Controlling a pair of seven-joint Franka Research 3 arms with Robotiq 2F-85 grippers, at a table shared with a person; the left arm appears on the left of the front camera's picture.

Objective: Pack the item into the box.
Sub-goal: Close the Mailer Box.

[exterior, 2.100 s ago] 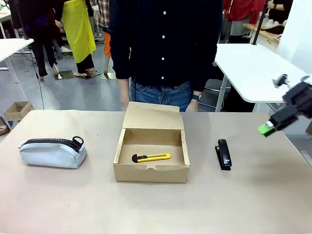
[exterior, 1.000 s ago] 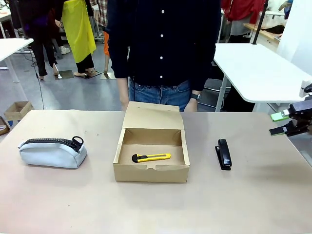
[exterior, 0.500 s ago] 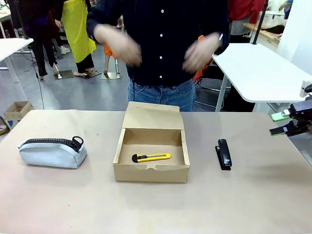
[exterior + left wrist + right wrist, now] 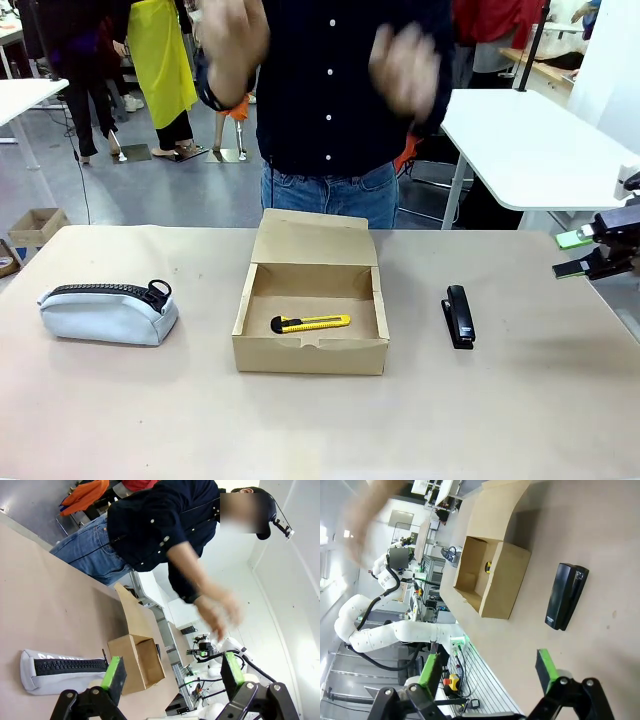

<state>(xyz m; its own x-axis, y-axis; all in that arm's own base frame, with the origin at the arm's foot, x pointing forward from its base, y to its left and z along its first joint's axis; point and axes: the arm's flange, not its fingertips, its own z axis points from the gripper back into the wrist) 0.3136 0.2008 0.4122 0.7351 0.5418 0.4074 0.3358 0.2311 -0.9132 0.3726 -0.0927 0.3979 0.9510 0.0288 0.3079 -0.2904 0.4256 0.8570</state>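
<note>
While the robot's left hand (image 4: 173, 672) hangs on the near side of the bench (image 4: 320, 430), its green-padded fingers stand wide apart and grip nothing. From its wrist camera the grey pouch (image 4: 60, 672) lies just past the fingers, with the box (image 4: 135, 662) beyond it. The robot's right hand (image 4: 488, 669) is likewise spread open and empty. In the front view it sits at the right edge (image 4: 570, 253), above the bench and well apart from everything on it.

Across the middle of the bench three things lie in a row. The pouch (image 4: 108, 312) is on the left, its black zip on top. The brown cardboard box (image 4: 310, 355) is in the centre. The black stapler (image 4: 459, 316) is on the right, lying lengthwise toward the far side, near the box but not touching it.

Inside the box the yellow utility knife (image 4: 311, 323) lies flat on the floor, close to the front wall, its black end pointing to the robot's left. From the right wrist camera a sliver of yellow (image 4: 488, 567) shows over the box wall. The lid flap (image 4: 315, 238) is open and stands up along the far edge of the box.

At the far side a person in a dark buttoned shirt (image 4: 335, 90) and jeans stands behind the box. The person's hands (image 4: 404, 62) are raised to chest height, blurred, and clear of the bench.
</note>
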